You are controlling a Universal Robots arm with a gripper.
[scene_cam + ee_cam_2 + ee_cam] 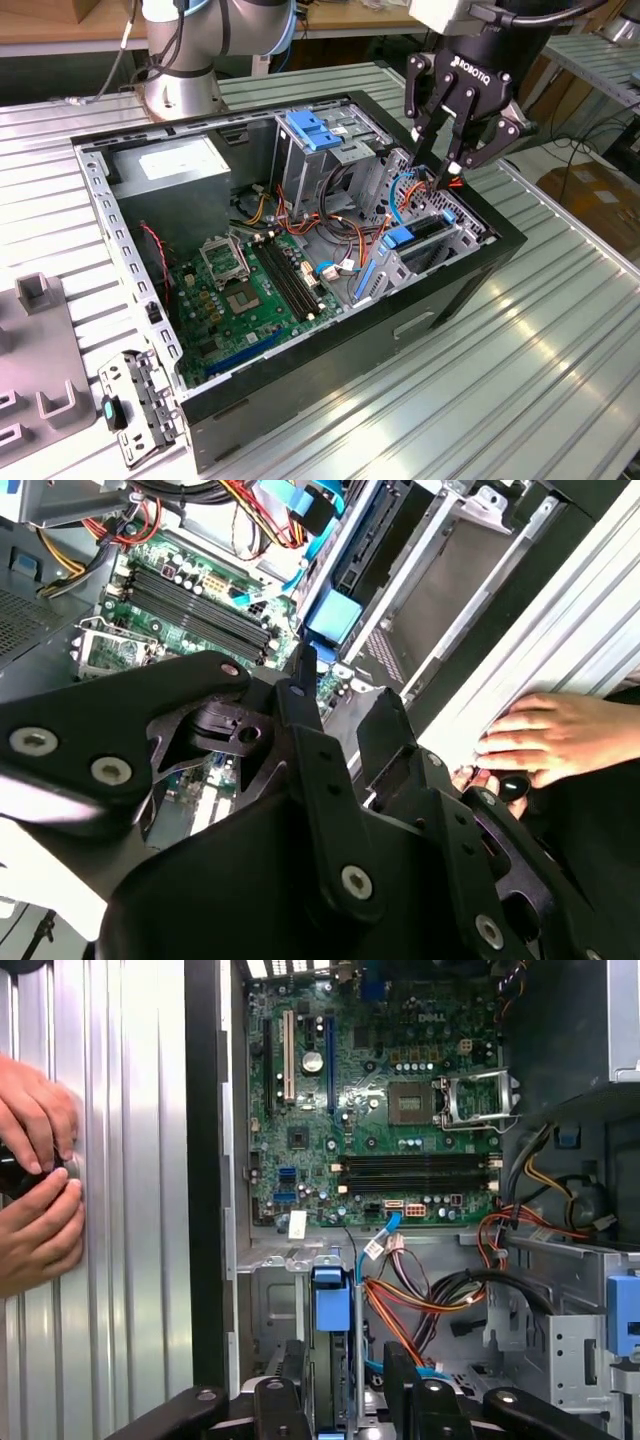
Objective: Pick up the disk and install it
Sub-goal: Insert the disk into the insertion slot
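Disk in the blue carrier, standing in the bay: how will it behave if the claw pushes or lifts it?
Probably stiff: the disk stands edge-on between metal bay walls, so it should slide rather than tip. Its blue plastic tab may flex under the open claw. Loose orange cables alongside could snag.

Looks like a robotics lab or workshop to me: robot arm (180, 70) bolted onto a ribbed aluminium counter (560, 330), opened-up PC case (330, 350) sitting on it, grey fixtures (40, 350) alongside, cardboard boxes (600, 195) off the edge.
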